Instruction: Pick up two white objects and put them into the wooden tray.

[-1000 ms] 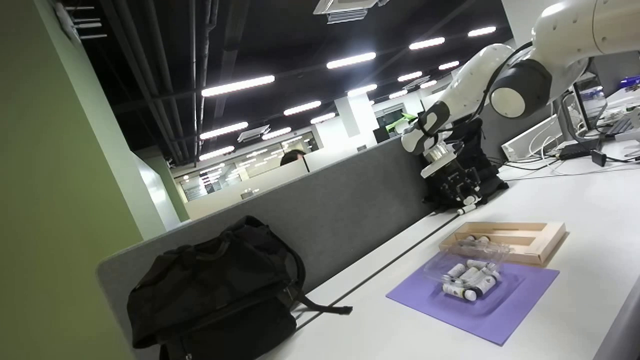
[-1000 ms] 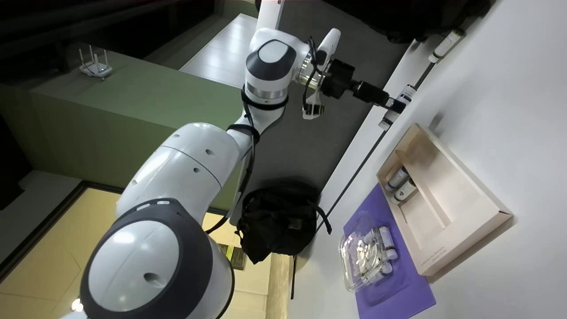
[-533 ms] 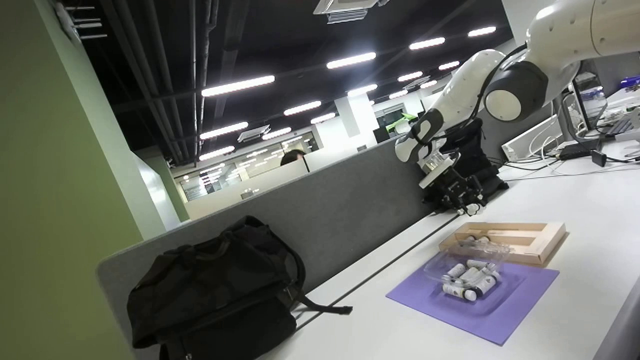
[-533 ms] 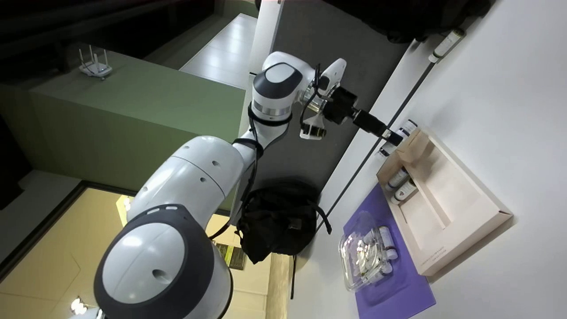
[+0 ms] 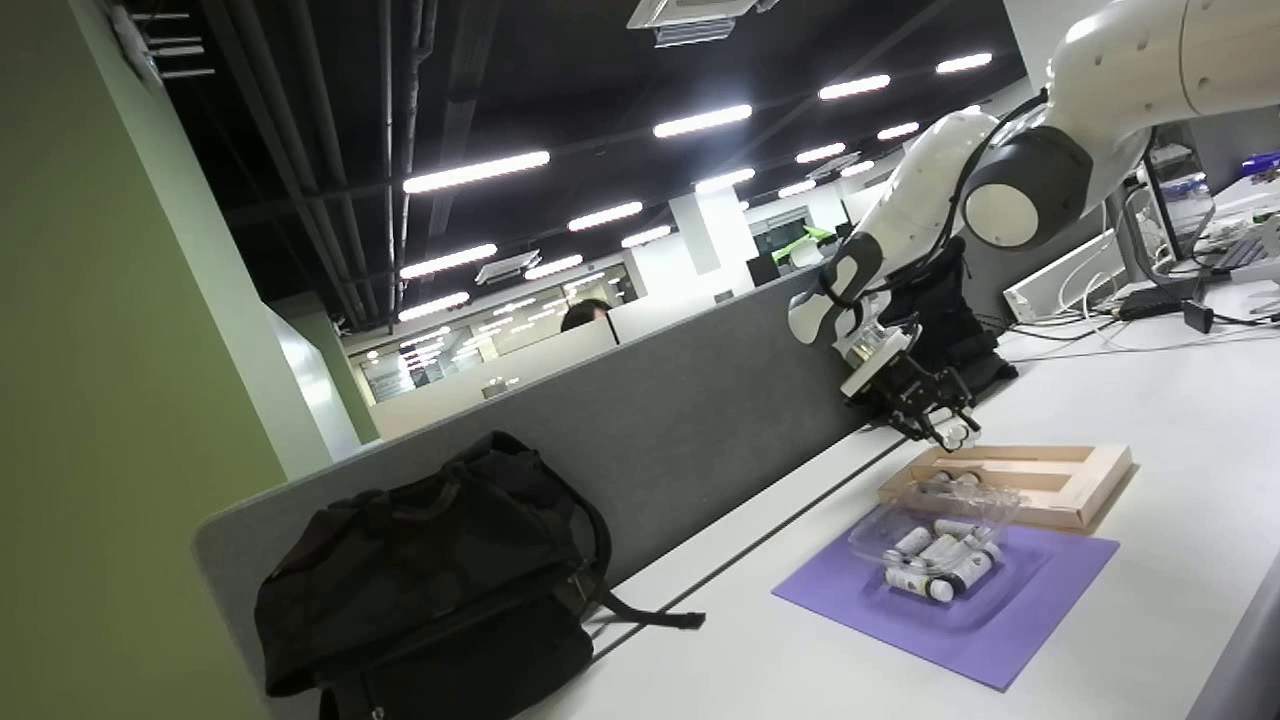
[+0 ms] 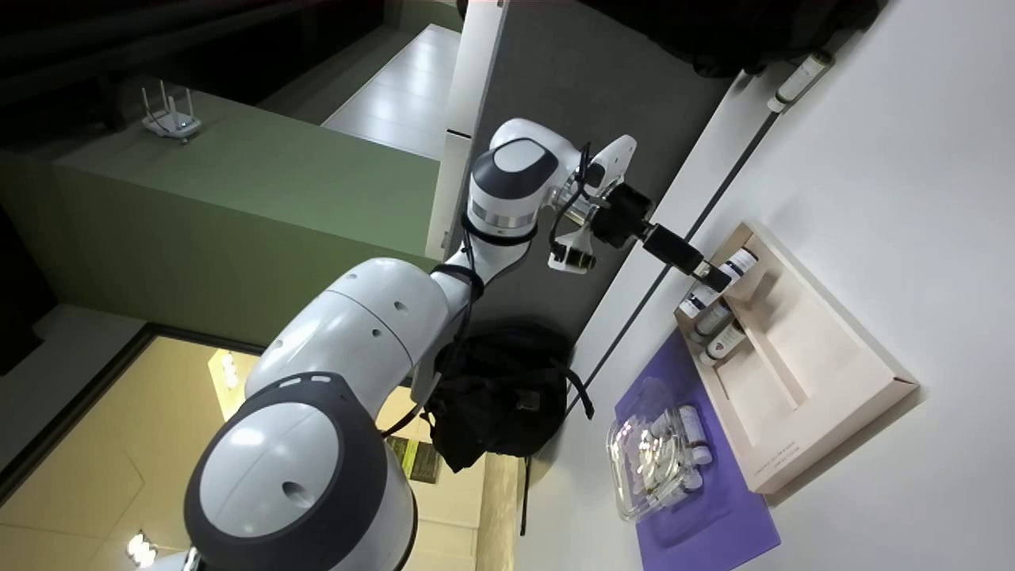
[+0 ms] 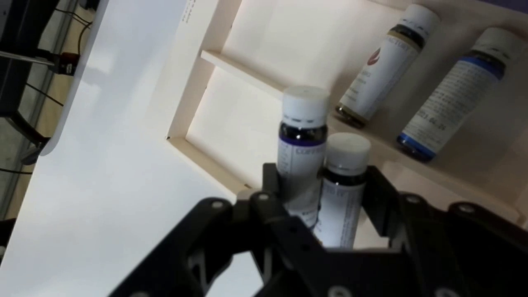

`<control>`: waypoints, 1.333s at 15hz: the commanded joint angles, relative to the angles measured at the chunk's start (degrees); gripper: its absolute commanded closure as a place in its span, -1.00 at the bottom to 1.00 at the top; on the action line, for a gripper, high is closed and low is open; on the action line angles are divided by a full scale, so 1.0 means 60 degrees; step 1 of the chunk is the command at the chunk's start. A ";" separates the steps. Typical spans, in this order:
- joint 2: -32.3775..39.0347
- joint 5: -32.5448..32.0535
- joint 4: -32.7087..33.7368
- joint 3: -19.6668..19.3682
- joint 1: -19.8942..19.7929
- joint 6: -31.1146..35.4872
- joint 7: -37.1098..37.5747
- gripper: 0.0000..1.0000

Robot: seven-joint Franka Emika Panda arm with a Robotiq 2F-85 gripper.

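Note:
The wooden tray [image 5: 1105, 485] lies on the white table; its wall shows in an exterior view [image 6: 825, 448] and in the wrist view [image 7: 165, 99]. My gripper [image 7: 321, 181] is shut on two white-labelled bottles side by side, a purple-ringed bottle [image 7: 300, 165] and a second white-capped bottle [image 7: 338, 206]. In an exterior view the gripper [image 6: 716, 276] holds them at the tray's far end, seemingly above it. Two more bottles lie in a tray compartment: a brown-ringed one [image 7: 379, 76] and a blue-ringed one [image 7: 451, 99]. The held bottles' lower ends are hidden by the gripper.
A purple mat [image 5: 1050, 590] beside the tray bears a clear plastic container [image 5: 985, 500] with several white bottles. A loose bottle [image 6: 799, 82] lies farther along the table. A black backpack [image 5: 440, 580] leans on the grey partition [image 5: 700, 400].
My gripper has moved with the two bottles from the table beyond the tray to the tray's far end. The tray, mat and container have not moved.

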 commanded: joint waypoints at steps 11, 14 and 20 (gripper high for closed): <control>-0.0121 -0.0021 -0.0437 -0.0068 -0.0099 0.0276 -0.0203 -1.00; -0.0356 -0.0014 -0.0527 -0.0057 -0.0111 0.0190 -0.0416 -0.45; -0.1056 0.0014 -0.0490 -0.0127 -0.0184 0.0434 -0.0703 0.29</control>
